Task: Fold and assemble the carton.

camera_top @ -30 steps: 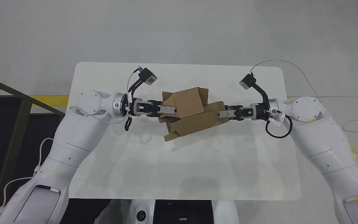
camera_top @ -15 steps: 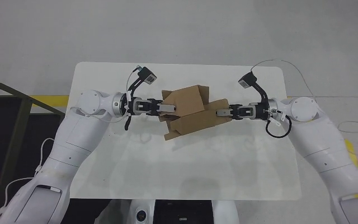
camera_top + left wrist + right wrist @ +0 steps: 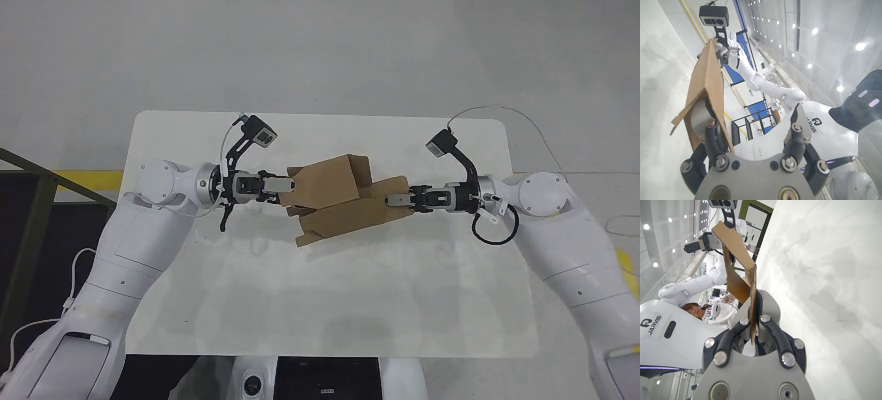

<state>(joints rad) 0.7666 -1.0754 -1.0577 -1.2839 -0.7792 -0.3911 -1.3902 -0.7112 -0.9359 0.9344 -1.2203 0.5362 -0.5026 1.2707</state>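
A brown cardboard carton (image 3: 338, 193), partly folded with loose flaps, hangs between both arms above the middle of the white table (image 3: 330, 300). My right gripper (image 3: 397, 198) is shut on the carton's right-hand edge; in the right wrist view the carton (image 3: 736, 283) edge is pinched between the fingers of this gripper (image 3: 753, 321). My left gripper (image 3: 285, 187) is at the carton's left end. In the left wrist view this gripper (image 3: 753, 117) is open wide, with one finger (image 3: 710, 130) lying against a carton (image 3: 706, 75) panel and the other standing free.
A dark green metal frame (image 3: 30, 190) stands off the table's left side. Bare table surface lies in front of and behind the carton.
My left gripper has drawn back a little to the left and toward the table's far side. The carton's left end has shifted slightly with it. The right arm has barely moved.
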